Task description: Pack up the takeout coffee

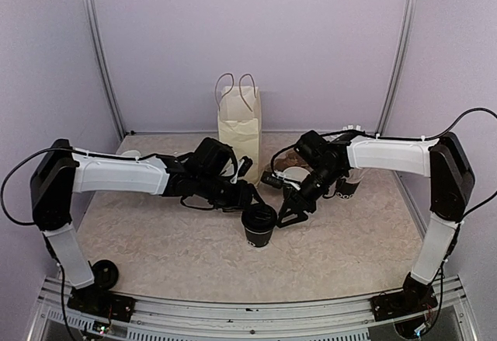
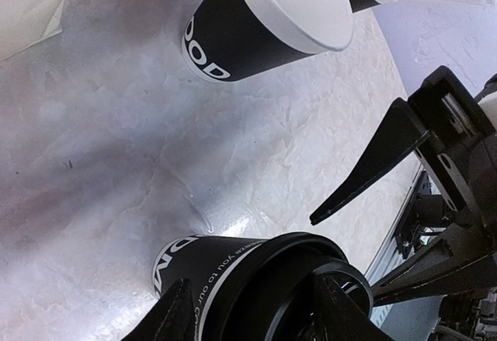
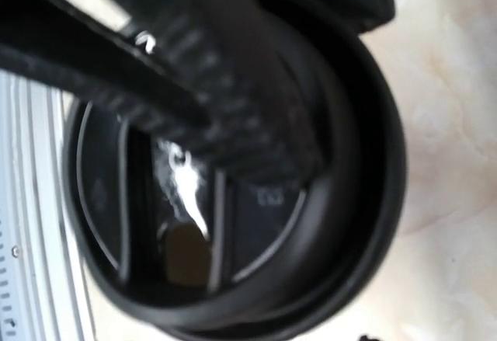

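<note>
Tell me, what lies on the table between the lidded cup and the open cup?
Nothing: the left wrist view shows bare tabletop between lidded cup and open cup.

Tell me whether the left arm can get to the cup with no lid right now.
Probably not cleanly. The lidded cup sits under the fingers of the left pincer, and the right pincer hangs close beside the way to the open cup.
</note>
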{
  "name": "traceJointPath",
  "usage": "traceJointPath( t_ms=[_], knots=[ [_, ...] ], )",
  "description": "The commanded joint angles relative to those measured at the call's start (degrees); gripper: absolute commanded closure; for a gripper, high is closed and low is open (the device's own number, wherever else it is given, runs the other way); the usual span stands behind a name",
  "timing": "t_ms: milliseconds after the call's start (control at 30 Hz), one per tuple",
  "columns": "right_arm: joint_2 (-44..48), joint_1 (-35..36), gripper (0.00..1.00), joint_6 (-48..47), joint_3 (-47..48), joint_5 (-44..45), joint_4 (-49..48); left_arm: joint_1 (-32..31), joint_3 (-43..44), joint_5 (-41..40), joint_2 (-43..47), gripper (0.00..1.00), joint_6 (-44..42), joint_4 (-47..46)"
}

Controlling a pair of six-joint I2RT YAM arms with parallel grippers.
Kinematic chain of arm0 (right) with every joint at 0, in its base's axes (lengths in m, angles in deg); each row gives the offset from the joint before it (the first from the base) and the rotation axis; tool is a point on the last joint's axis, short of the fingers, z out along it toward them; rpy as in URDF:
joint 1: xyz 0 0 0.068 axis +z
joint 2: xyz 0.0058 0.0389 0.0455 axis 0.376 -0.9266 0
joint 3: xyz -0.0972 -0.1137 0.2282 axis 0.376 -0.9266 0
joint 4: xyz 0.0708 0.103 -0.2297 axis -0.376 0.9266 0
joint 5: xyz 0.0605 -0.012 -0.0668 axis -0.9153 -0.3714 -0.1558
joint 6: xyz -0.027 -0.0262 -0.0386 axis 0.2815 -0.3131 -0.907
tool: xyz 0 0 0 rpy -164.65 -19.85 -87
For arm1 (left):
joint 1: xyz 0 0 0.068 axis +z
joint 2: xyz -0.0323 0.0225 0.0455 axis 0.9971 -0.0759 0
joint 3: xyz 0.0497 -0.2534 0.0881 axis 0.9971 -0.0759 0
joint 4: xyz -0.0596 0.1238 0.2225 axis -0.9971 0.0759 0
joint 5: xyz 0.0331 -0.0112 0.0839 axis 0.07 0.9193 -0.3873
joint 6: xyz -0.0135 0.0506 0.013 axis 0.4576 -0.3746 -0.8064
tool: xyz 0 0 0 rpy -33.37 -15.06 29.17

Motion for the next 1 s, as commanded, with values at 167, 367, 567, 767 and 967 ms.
traceJointPath(
  t_ms=[167, 367, 567, 767, 967],
  knots=[
    [4.0, -0.9, 0.36, -1.9, -0.3, 2.0, 1.9, -0.1, -2.4, -6.5, 6.9, 0.25, 2.1, 5.8],
    [5.1, -3.7, 0.39, -0.9, -1.2, -2.1, 2.1, 0.8, -12.3, -3.9, 15.1, 0.3, 8.6, -0.7],
    [2.6, -4.2, 0.46, 0.1, 1.1, -3.0, 0.6, 2.2, -21.9, 3.2, 17.6, 0.47, 17.3, -13.0],
    [-0.7, -4.2, 0.5, 1.0, 4.0, -4.3, 0.4, 2.1, -20.5, 4.9, 14.0, 0.52, 17.7, -14.6],
    [-1.8, -4.2, 0.5, 0.7, 4.2, -4.7, 0.5, 3.0, -20.1, 5.8, 12.0, 0.54, 17.8, -15.6]
  ],
)
